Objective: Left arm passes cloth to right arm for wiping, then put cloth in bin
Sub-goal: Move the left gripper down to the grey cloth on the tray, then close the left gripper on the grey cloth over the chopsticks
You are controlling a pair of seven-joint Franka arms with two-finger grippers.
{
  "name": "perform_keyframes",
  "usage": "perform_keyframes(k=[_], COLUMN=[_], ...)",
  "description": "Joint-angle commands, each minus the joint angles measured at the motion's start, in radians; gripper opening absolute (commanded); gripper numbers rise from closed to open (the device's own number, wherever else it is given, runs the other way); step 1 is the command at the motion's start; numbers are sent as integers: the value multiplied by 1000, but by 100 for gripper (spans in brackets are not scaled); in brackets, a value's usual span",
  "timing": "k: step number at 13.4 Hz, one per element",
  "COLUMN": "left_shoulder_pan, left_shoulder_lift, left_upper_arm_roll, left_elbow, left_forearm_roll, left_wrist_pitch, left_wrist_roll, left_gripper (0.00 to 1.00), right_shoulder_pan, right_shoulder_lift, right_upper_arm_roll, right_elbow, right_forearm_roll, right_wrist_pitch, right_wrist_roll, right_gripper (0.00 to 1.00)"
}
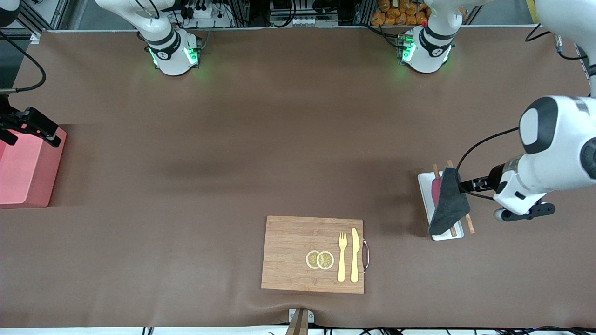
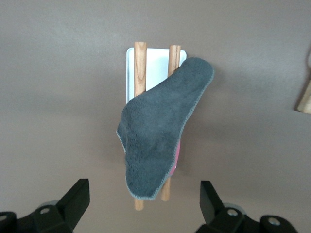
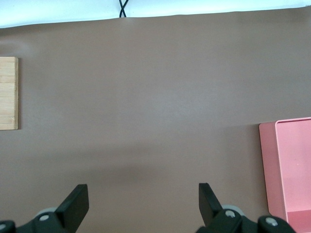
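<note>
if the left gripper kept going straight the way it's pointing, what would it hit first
Most likely the cloth draped over the chopsticks on the white tray. The open left gripper faces it squarely, though depth is unclear.

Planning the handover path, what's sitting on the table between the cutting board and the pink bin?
Nothing: the front view shows only bare brown table between the cutting board and the bin.

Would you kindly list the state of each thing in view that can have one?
Charcoal-grey fuzzy cloth: draped over two wooden sticks on the white oblong tray, not gripped.
Salmon-pink rectangular plastic bin: upright, open-topped.
Left pincer: open, above the cloth.
Right pincer: open, beside the bin, over bare table.
Wooden cutting board: flat, bearing fork, knife, two lemon slices.
</note>
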Motion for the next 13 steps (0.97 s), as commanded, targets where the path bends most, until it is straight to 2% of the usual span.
perform_keyframes(k=[1,10,11,13], left_shoulder_pan=[1,7,5,7], left_shoulder_lift=[-10,51,62,71], left_upper_arm_roll=[-4,-5,-5,-5], left_elbow=[-19,-40,-39,-39], left_forearm_roll=[59,59,59,57], left_wrist_pitch=[10,58,61,71], left_wrist_roll=[-28,-83,-83,-83], left_gripper=[100,100,91,84], right_shoulder_pan=[-13,-20,-22,-19], right_shoulder_lift=[14,17,19,28], right_upper_arm_roll=[3,1,1,1], right_elbow=[14,10,8,10], right_forearm_roll=[6,5,5,5], right_wrist_pitch=[-8,-11,-11,-9], right_wrist_roll=[-24,-27,-29,-27], right_gripper=[100,100,100,100])
